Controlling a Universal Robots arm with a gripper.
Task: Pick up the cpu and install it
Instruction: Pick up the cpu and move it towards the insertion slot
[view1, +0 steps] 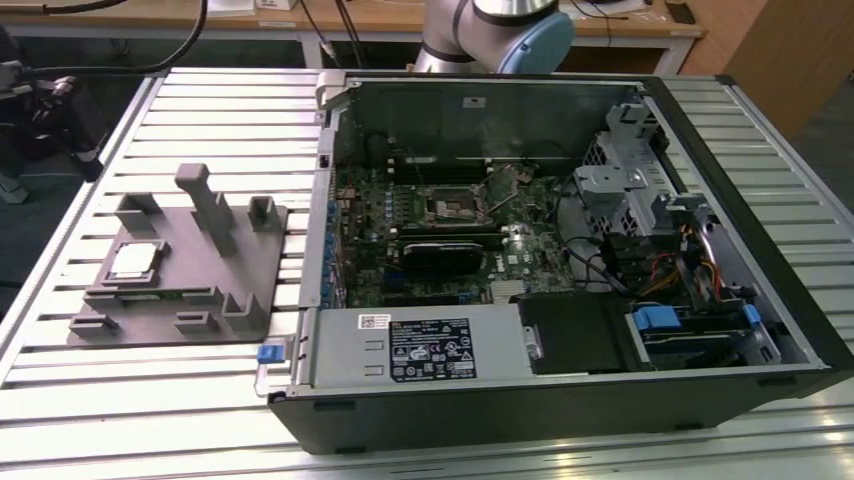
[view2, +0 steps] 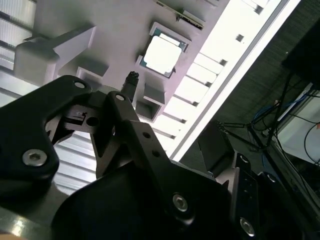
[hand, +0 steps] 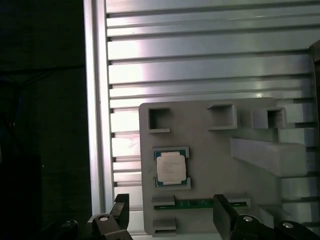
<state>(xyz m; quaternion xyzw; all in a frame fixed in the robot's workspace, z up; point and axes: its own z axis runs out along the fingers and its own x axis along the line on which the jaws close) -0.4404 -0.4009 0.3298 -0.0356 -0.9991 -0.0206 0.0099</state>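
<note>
At the exterior view's left you see the grey tray (view1: 187, 262), which lies on the slatted metal table (view1: 214, 95). The cpu (view1: 134, 262) rests flat in a square pocket of this tray, on the side toward the exterior view's left, with its pale metal top facing up. Upright posts of the tray stand near it. Just beside the tray, toward the exterior view's right, lies the open computer case (view1: 534, 420). Inside it you find the motherboard (view1: 387, 215), with the square socket (view1: 451, 208) near its middle and a black block (view1: 445, 255) just beside the socket. The arm (view1: 494, 20) stands behind the case.

In the first wrist view the gripper (hand: 170, 205) hovers over the tray (hand: 210, 155). Its two fingers (hand: 222, 212) are spread wide and nothing is between them. The cpu (hand: 171, 167) sits in its pocket, apart from both fingers and not touched. A narrow green board (hand: 200, 204) lies in a slot between the cpu and the fingers. In the second wrist view the cpu (view2: 162, 54) is also in its pocket.
</note>
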